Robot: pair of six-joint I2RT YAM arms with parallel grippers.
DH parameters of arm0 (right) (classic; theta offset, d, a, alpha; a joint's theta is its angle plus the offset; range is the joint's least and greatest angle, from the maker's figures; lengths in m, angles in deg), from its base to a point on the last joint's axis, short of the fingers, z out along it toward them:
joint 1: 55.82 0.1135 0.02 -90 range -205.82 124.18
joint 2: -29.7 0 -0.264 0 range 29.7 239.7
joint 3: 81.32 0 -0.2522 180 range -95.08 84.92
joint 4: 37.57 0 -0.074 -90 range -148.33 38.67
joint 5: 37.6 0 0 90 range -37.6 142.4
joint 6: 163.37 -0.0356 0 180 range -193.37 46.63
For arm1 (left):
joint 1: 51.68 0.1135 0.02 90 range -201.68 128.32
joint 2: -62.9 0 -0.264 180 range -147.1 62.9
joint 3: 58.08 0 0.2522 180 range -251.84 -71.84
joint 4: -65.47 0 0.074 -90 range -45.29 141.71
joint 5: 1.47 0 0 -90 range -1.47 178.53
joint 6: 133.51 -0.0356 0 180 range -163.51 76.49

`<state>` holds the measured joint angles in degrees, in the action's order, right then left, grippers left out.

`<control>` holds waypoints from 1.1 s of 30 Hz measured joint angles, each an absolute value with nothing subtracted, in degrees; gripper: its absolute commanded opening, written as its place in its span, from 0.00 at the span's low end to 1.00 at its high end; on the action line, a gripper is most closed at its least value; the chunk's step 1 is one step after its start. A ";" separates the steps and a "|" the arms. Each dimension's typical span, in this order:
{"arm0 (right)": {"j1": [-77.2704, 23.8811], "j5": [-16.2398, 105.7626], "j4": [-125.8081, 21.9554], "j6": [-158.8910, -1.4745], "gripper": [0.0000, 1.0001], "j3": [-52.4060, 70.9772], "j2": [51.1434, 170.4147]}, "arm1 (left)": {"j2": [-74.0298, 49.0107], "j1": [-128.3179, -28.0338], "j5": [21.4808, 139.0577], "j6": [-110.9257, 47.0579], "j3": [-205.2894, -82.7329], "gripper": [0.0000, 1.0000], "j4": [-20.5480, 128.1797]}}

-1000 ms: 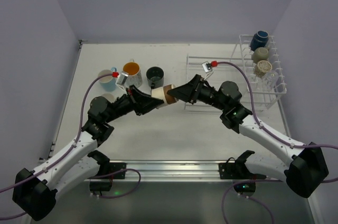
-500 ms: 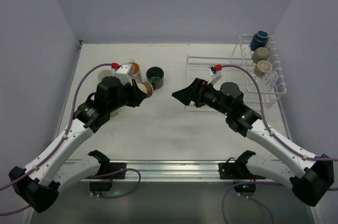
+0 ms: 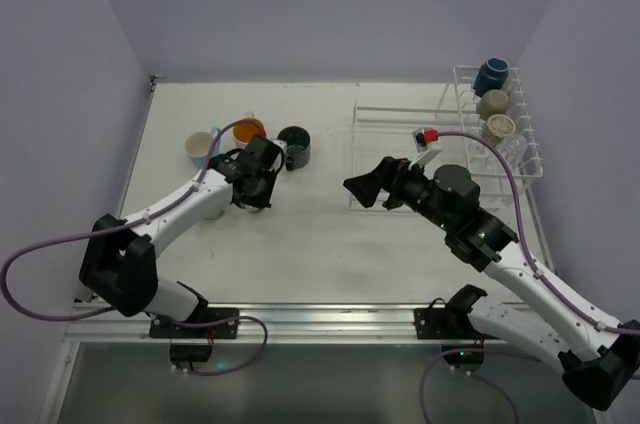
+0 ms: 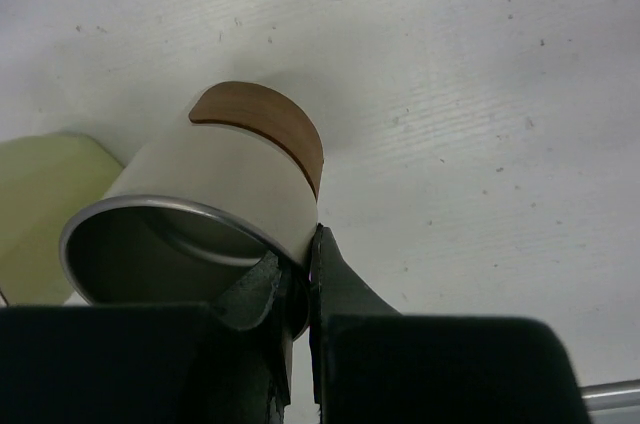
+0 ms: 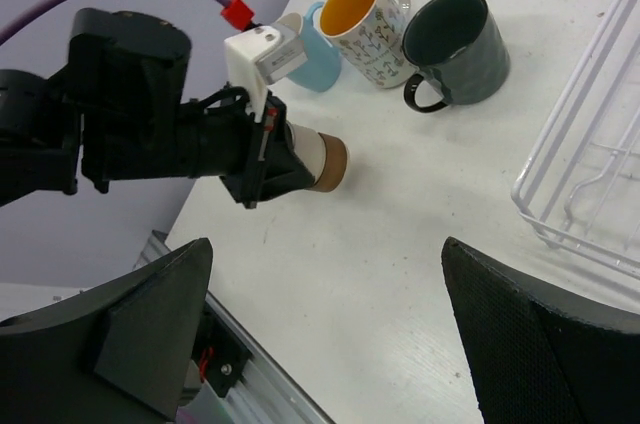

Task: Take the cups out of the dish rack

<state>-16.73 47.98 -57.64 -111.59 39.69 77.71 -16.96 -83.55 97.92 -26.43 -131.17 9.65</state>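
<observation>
In the left wrist view my left gripper (image 4: 295, 264) is shut on the rim of a beige cup with a brown base (image 4: 230, 184), one finger inside and one outside. The cup lies tilted just above the table, next to a pale green cup (image 4: 45, 204). From above, the left gripper (image 3: 258, 187) sits near the blue cup (image 3: 200, 147), the orange-lined patterned cup (image 3: 250, 129) and the black cup (image 3: 295, 144). My right gripper (image 3: 358, 189) is open and empty, in front of the dish rack (image 3: 440, 114). A navy cup (image 3: 491, 76) and two pale cups (image 3: 492, 102) stand in its basket.
The right wrist view shows the left gripper (image 5: 270, 159) with the beige cup (image 5: 320, 162), the blue cup (image 5: 315, 54), patterned cup (image 5: 365, 14) and black cup (image 5: 455, 39) behind it, and the rack's corner (image 5: 590, 174) at the right. The table's near rail (image 3: 320, 319) runs along the front.
The right gripper let go of the beige cup, opened wide and drew back to the right. The left arm carried the cup left, down beside the cups on the table.
</observation>
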 measured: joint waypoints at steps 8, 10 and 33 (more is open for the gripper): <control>-16.73 48.44 -59.01 -110.43 0.99 42.24 74.65 | -27.19 -79.86 98.40 -29.65 -133.77 0.07 10.79; -16.73 48.41 -59.23 -110.38 0.99 42.62 73.75 | -28.85 -78.99 98.53 -29.97 -133.90 0.17 11.05; -17.74 67.39 -80.00 -100.74 0.54 16.82 74.28 | -2.16 -79.05 91.65 -30.61 -135.52 0.92 20.36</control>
